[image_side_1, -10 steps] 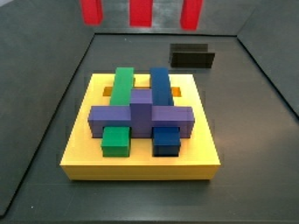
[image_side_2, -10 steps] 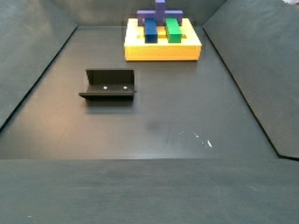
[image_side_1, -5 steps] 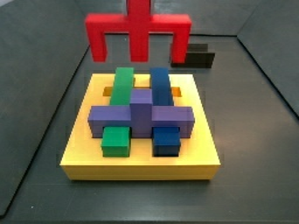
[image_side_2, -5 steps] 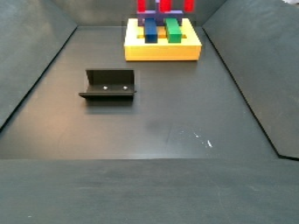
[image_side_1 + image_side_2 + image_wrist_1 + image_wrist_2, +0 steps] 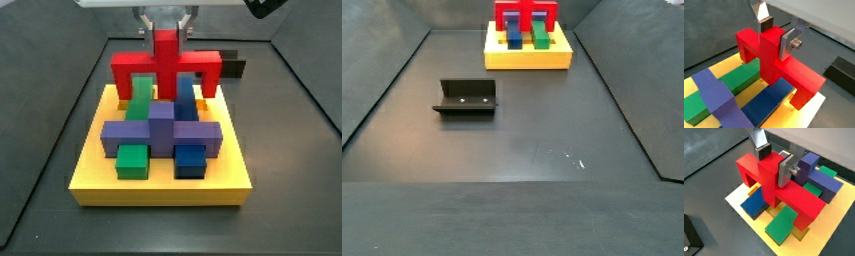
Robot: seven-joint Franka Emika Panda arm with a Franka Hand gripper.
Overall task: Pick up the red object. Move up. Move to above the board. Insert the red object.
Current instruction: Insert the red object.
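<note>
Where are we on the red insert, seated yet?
Done: pick, lift and move; the end effector is shut on the red object's upright stub, over the board. In hand: insertion, with its legs straddling the green block and blue block. Left: final seating; the wrist views don't show whether it has bottomed out.

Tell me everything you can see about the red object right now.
The red object is a bright red, matte, blocky piece: a horizontal bar with three downward legs and a central upright stub. It hangs upright, the stub clamped between the tool's silver fingers. It sits low over the far end of the yellow board, its legs straddling the green block and blue block. Whether the legs touch the board cannot be told.
</note>
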